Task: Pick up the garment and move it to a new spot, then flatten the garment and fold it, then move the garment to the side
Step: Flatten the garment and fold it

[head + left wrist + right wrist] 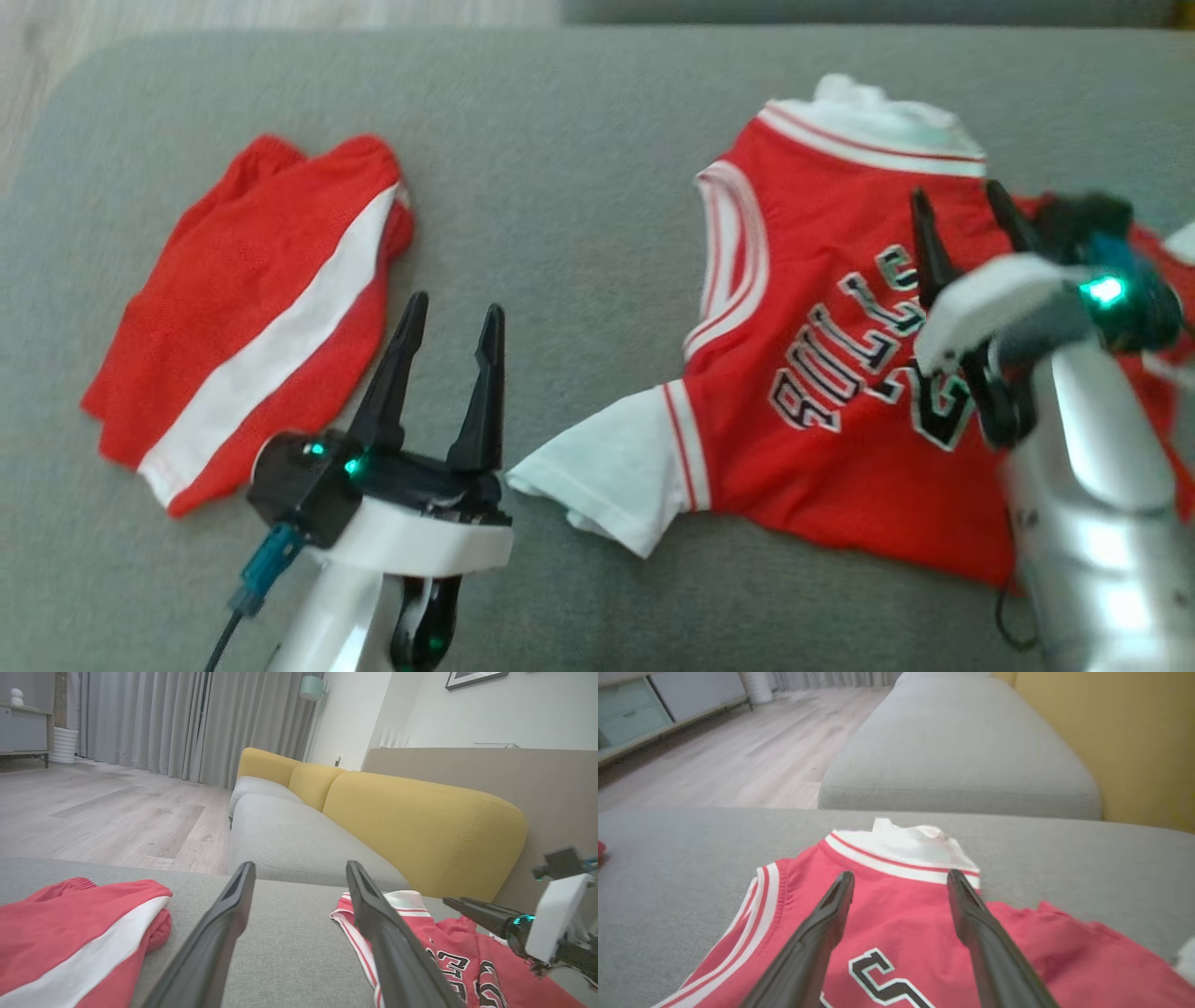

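Garment (803, 280) red, black-lettered, white-sleeved, beneath spread right tool (957, 193); left tool (457, 304) spread.

The red jersey (812, 467) reads "BULLS" across its chest.

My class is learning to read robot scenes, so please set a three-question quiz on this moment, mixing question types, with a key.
1. True or false: the right gripper is open above the red jersey.
2. What lies on the grey sofa to the left of the left gripper? A. red shorts with a white stripe; B. a blue towel; C. a black sock.
3. Fill in: the jersey's lettering reads ____.
Key: 1 true; 2 A; 3 BULLS.
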`<state>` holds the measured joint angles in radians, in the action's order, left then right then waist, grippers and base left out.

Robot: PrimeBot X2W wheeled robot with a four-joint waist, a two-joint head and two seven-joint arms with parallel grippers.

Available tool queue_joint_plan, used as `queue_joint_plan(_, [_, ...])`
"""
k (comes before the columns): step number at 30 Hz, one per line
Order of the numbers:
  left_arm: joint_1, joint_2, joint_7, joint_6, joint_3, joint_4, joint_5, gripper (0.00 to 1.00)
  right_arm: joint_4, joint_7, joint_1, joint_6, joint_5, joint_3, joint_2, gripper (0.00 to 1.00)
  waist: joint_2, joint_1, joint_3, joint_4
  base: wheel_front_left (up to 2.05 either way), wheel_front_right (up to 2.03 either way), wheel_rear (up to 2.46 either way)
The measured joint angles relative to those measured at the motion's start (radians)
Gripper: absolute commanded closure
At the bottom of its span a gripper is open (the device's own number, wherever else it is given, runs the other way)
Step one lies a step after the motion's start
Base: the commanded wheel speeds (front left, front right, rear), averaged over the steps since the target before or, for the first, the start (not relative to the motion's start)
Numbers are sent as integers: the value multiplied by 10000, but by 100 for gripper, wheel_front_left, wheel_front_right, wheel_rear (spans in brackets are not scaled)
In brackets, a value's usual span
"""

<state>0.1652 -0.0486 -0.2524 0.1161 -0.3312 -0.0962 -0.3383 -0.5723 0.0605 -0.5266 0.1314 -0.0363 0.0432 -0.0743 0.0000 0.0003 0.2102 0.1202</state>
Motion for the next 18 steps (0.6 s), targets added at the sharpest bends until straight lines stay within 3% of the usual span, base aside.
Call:
queue_joint_plan(9, [414,12,0,0,-366,-88,-234,0,-3049,1747,-2089,0,192,153,-441,0,0,-1,767,932,0,0,0])
queue_joint_plan(16, [576,19,0,-8,-560,-136,-334,0,-4197,1964,-3059,0,585,445,-686,0,0,-3,1037,1357,0,0,0])
queue_joint_plan(17, [607,19,0,-17,-568,-136,-337,0,-4303,1962,-3138,0,623,506,-709,4,0,-3,1062,1398,0,0,0])
queue_joint_plan(18, [620,19,0,-19,-579,-134,-378,0,-4401,1944,-3209,0,646,564,-731,67,0,-3,1085,1434,0,0,0])
